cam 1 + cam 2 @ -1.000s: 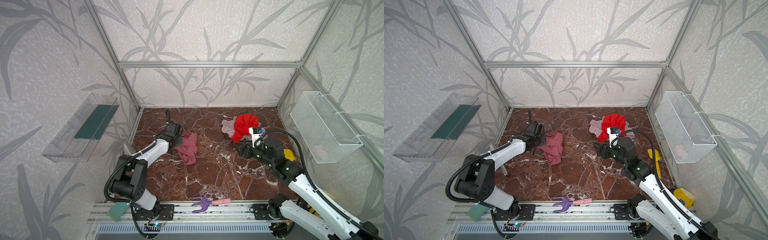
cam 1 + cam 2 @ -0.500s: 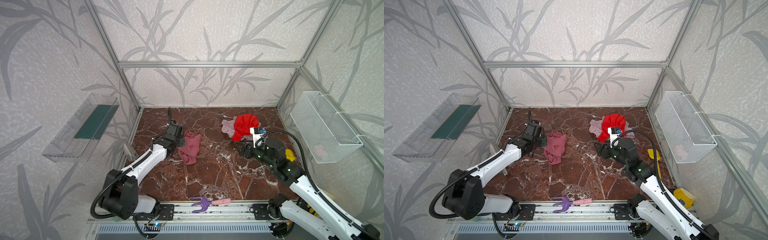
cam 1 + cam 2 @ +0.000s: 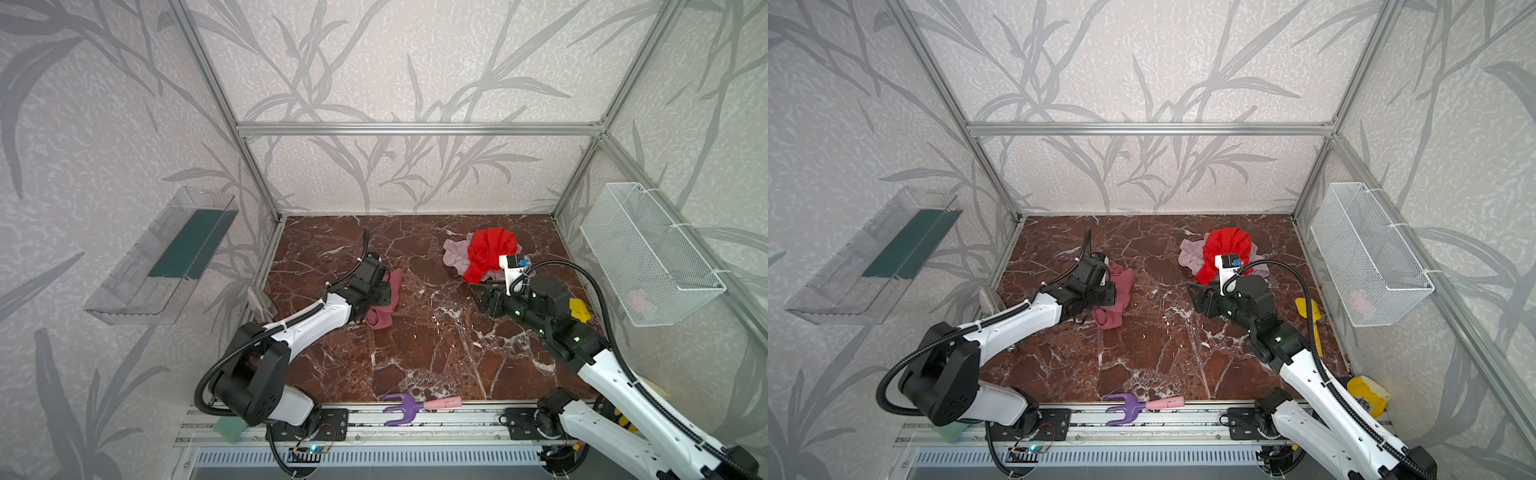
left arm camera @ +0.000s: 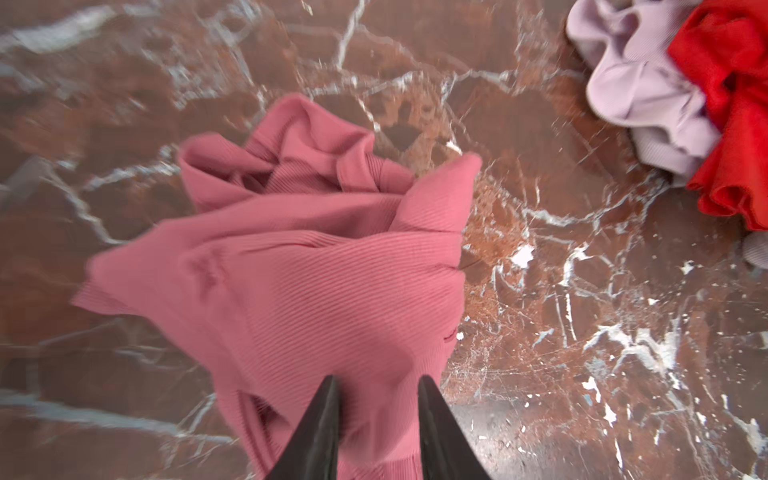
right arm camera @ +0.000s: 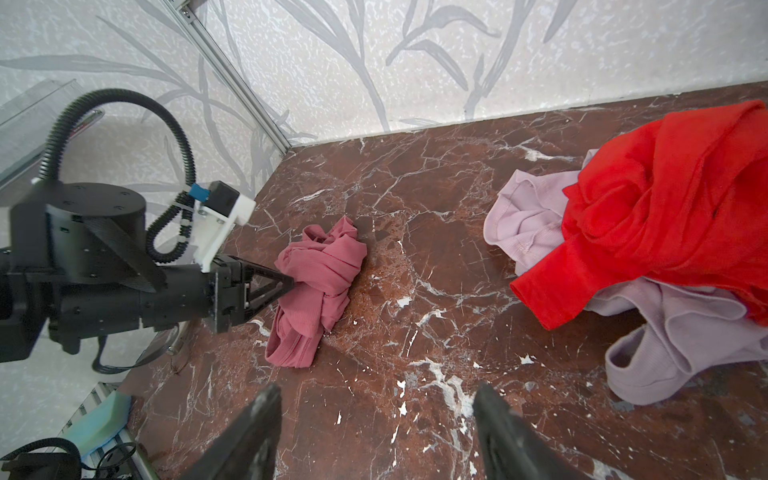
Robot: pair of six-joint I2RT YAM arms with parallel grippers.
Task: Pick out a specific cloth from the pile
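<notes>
The dusty rose cloth [image 3: 384,311] [image 3: 1120,297] lies crumpled on the marble floor at the left, well apart from the pile. My left gripper [image 3: 387,294] [image 4: 376,380] is low at its near-left edge; its thin black fingers stand a little apart astride a fold, so it is open. The right wrist view shows those fingertips [image 5: 289,282] touching the cloth [image 5: 324,270]. The pile, a bright red cloth [image 3: 490,249] on a pale lilac one [image 3: 455,254], sits at the back right. My right gripper [image 3: 474,291] [image 5: 376,390] hovers open and empty in front of it.
A white wire basket [image 3: 648,257] hangs on the right wall and a clear shelf [image 3: 162,257] on the left wall. A purple and pink fork tool [image 3: 405,407] lies at the front rail. A yellow object [image 3: 578,309] sits beside the right arm.
The left arm has unfolded and stretched forward, pushing its gripper further onto the rose cloth, and its jaws have parted. The right arm has stayed put.
</notes>
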